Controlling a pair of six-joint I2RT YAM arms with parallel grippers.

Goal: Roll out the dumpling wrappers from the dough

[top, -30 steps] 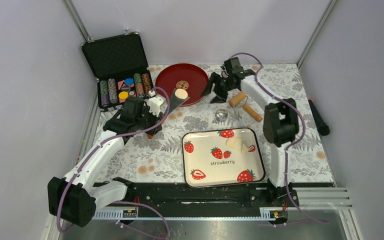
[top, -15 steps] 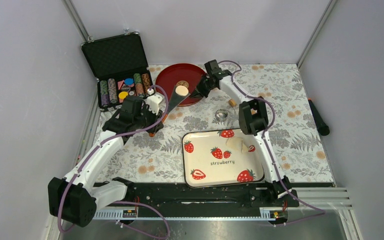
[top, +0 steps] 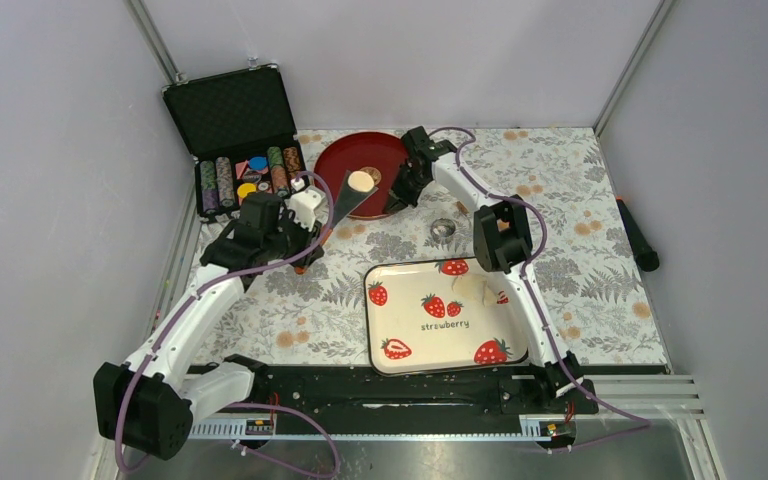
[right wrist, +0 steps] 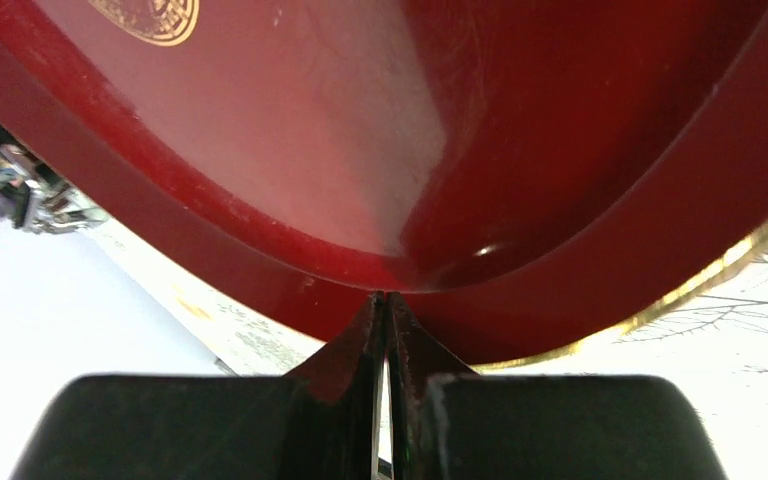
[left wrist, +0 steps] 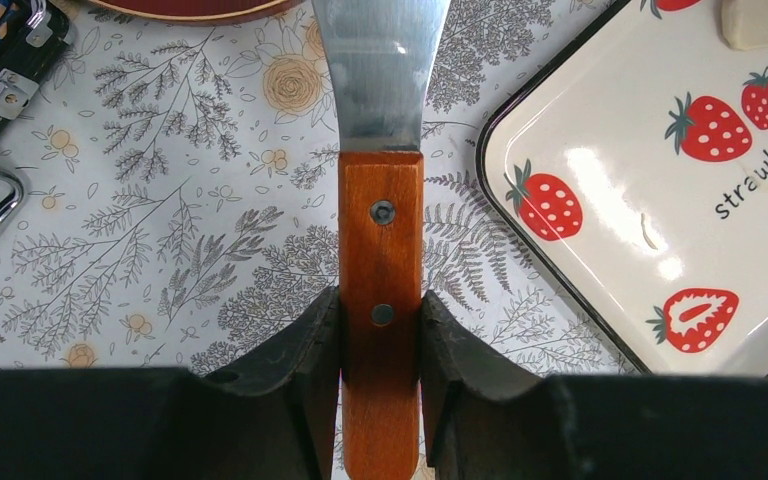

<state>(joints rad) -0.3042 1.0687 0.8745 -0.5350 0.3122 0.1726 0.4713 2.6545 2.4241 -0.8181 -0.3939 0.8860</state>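
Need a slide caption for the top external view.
Left gripper holds a spatula carrying a dumpling wrapper over the red plate; right gripper closed at its rim.

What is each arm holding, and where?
Left fingers clamp the spatula by its wooden handle; right fingers shut at the rim of the red plate, hold unclear.

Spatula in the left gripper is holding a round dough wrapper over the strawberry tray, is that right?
No. The spatula in the left gripper holds the round dough wrapper over the red plate, not the strawberry tray; the top external view shows it.
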